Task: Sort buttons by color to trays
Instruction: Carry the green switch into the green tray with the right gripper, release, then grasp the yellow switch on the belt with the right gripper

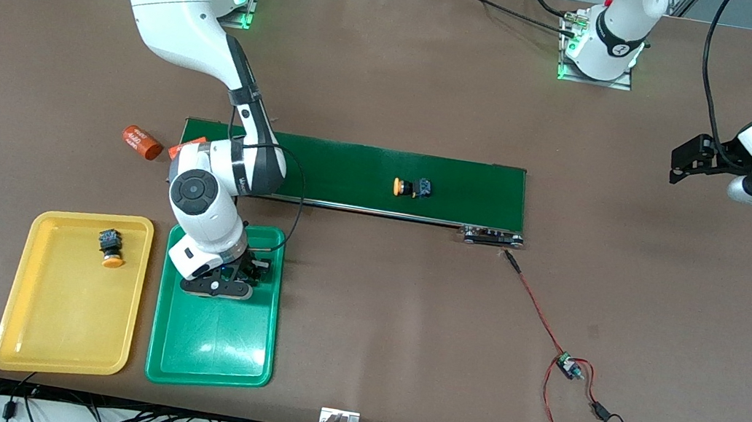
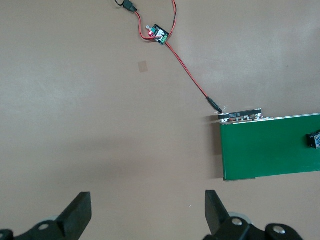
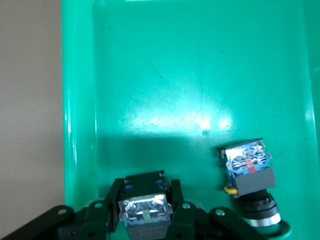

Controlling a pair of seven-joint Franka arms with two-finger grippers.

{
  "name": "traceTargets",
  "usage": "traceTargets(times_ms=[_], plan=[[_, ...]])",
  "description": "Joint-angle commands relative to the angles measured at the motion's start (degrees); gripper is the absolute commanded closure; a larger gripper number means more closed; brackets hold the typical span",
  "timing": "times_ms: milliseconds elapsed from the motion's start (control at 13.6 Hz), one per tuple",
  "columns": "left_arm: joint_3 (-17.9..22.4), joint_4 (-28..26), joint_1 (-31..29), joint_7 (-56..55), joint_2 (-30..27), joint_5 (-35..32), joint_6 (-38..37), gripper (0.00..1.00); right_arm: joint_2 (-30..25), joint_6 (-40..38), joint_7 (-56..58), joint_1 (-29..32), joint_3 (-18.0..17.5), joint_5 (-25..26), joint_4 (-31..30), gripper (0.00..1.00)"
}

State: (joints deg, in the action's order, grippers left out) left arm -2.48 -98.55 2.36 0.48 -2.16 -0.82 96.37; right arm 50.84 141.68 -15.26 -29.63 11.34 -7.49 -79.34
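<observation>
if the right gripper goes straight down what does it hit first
Probably the green tray floor: the right gripper, shut on a button, points down at it, clear of the button lying beside it.

- The green tray [image 3: 80,100] looks like glossy, smooth plastic — light glares off its floor.
- The yellow tray [image 1: 24,309] has the same shiny plastic look.
- The table [image 1: 392,95] is matt brown, smooth.
- The belt [image 1: 353,164] is a dull dark-green sheet — with a metal edge strip.
- Arm shells: glossy white plastic.
</observation>
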Motion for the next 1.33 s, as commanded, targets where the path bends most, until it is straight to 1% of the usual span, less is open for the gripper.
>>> traceTargets(times_ms=[0,221,368,516,737,884,1253], plan=[[0.02,1.08,0.37,-0.57,0.05,-0.15,-1.28,0.00,-0.30,-0.61,0.67,1.15,-0.70,-0.86,1.20,0.00],[-0.07,1.08,0.37,-0.31,0.05,-0.15,-1.28,0.00,-1.79,-1.92,0.58,0.62,-0.70,-0.95,0.76,0.00],[-0.33,1.08,0.45,-0.31,0.14,-0.15,-1.28,0.00,-3.54,-5.51,0.23,0.19,-0.88,-1.04,0.68,0.00],[-0.33,1.08,0.37,-0.31,0.14,-0.15,-1.28,0.00,-5.47,-10.78,-2.04,-0.25,-1.14,-1.04,0.68,0.00],[-0.59,1.17,0.45,-0.31,0.14,-0.24,-1.28,0.00,-7.59,-17.99,-3.20,-3.58,-1.14,-1.04,0.68,0.00],[-0.51,1.17,0.45,-0.31,0.14,-0.24,-1.28,0.00,-8.47,-21.60,-6.96,-5.87,-1.06,-0.95,0.59,0.00],[-0.68,1.17,0.45,-0.31,0.14,-0.15,-1.36,0.00,-11.28,-24.42,-5.14,-11.14,-1.06,-0.86,-1.96,0.00]])
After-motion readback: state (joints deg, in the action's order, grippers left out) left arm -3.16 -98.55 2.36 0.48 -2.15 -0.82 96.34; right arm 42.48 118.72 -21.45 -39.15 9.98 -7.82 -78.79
